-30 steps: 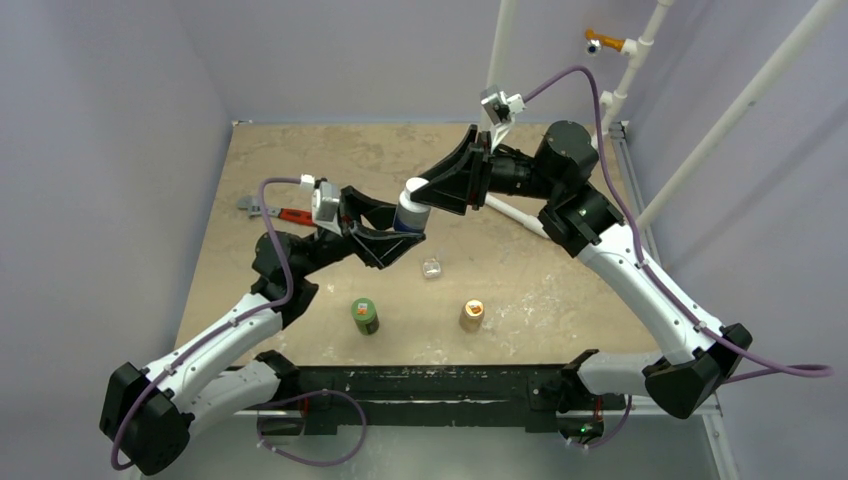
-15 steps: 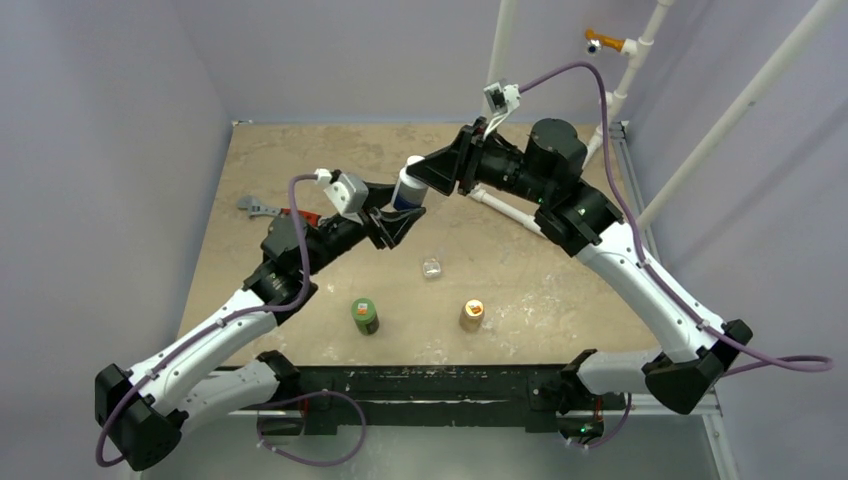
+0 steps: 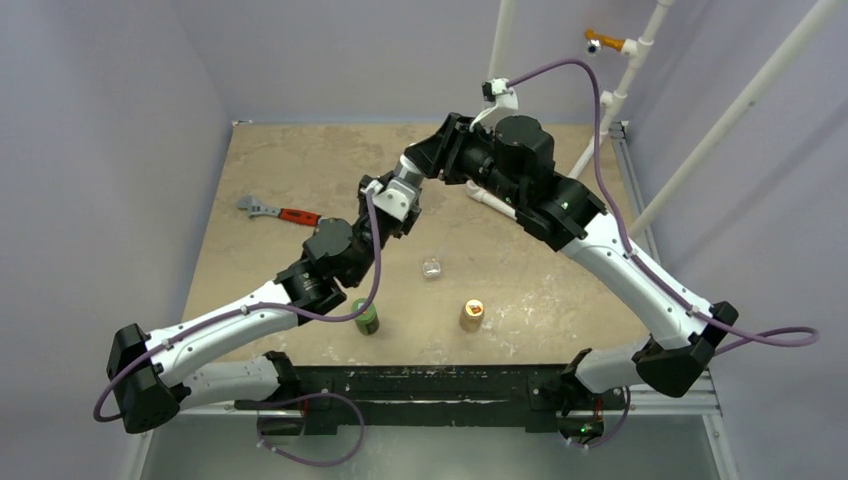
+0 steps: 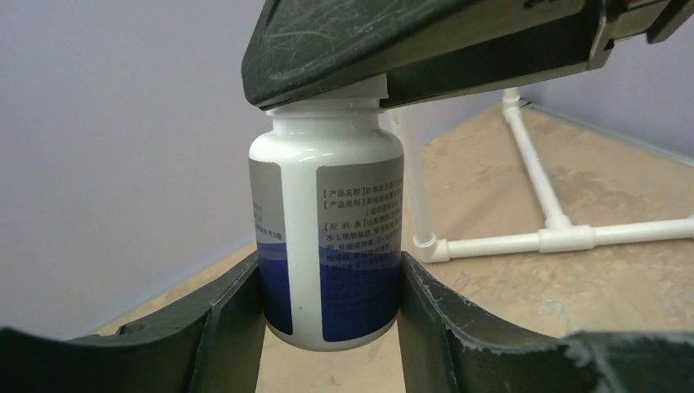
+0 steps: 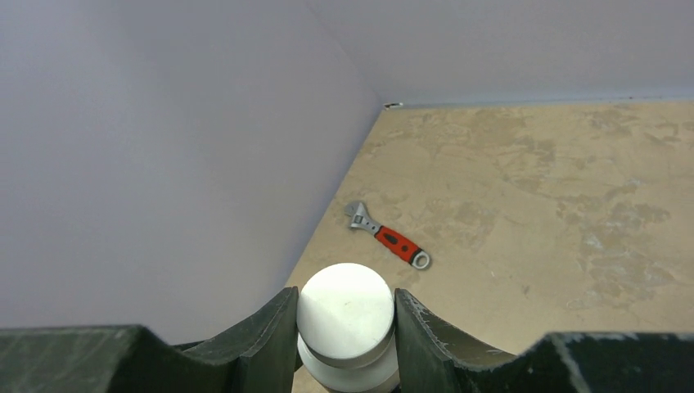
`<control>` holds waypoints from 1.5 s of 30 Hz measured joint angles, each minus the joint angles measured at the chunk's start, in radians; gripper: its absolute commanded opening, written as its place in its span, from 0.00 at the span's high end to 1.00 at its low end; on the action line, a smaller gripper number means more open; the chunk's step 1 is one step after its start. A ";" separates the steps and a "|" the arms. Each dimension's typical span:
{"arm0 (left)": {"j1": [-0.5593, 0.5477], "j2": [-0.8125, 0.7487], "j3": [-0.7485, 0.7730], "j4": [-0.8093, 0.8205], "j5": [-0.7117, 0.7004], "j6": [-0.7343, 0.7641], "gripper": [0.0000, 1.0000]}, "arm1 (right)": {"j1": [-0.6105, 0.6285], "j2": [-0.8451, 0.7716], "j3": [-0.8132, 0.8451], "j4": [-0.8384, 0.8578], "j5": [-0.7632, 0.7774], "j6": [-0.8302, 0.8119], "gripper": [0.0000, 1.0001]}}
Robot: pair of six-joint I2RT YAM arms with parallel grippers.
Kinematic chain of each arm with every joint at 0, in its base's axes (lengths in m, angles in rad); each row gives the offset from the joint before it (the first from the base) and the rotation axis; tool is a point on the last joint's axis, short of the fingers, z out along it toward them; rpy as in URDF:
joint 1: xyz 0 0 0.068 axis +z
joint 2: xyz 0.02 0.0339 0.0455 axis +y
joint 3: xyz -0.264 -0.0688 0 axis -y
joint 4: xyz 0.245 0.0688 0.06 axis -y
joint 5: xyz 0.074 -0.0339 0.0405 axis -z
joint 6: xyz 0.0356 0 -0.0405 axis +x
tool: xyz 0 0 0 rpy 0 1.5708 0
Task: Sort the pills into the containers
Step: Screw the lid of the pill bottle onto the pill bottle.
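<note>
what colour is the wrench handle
Red, on the grey metal wrench; clearest in the right wrist view.

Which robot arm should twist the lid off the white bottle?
Probably the right. The right gripper pinches the white cap from both sides, while the left gripper clamps the bottle by its body and can hold it steady.

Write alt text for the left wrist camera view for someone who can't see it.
A white bottle with a blue and grey label is gripped low on its body by the left gripper, while the right gripper's fingers clamp its cap from above. Behind: tan table, white pipe frame, lavender wall.
</note>
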 measured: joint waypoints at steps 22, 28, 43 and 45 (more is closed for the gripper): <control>0.114 -0.082 -0.071 -0.026 0.347 -0.178 1.00 | 0.022 0.008 0.010 -0.037 -0.024 -0.037 0.01; 0.187 -0.117 -0.107 -0.024 0.517 -0.299 1.00 | -0.069 -0.085 -0.058 0.042 -0.178 -0.059 0.01; 0.372 -0.146 -0.174 0.276 1.029 -0.744 1.00 | -0.245 -0.165 -0.302 0.497 -0.857 -0.051 0.14; 0.385 -0.142 -0.177 0.327 1.070 -0.800 1.00 | -0.244 -0.167 -0.302 0.556 -0.906 -0.037 0.15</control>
